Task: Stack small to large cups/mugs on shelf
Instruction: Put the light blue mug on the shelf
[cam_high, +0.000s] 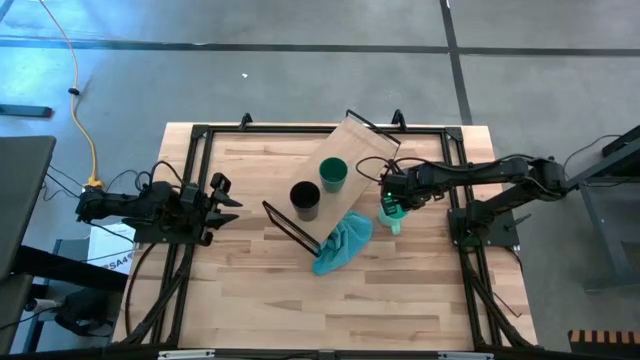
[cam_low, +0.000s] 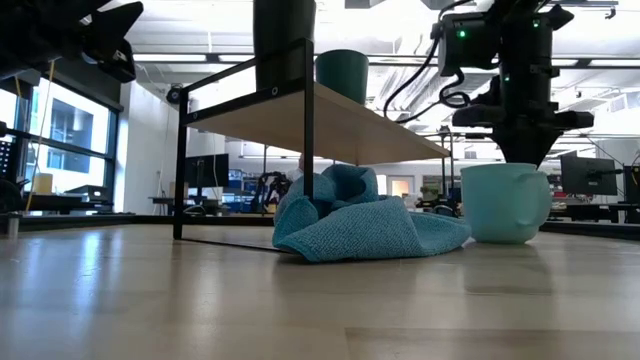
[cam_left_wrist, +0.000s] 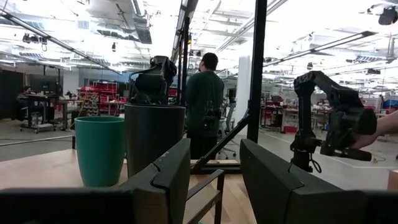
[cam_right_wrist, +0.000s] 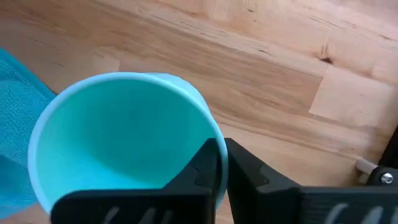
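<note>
Pickup step it was: right gripper (cam_right_wrist: 221, 163) pinched the rim of the mint-turquoise ceramic mug (cam_right_wrist: 118, 140) directly beneath it, wanting a clean lift toward the light-wood shelf (cam_high: 355, 150).

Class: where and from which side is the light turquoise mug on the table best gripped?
By its rim wall, from straight above: the light turquoise mug stands upright, mouth open, beside the teal cloth. The right gripper above it already pinches that wall.

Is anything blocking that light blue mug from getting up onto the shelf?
Nothing visible blocks it. The mug sits on the table beside the cloth, under the right gripper. The shelf already holds the black cup and green cup.
</note>
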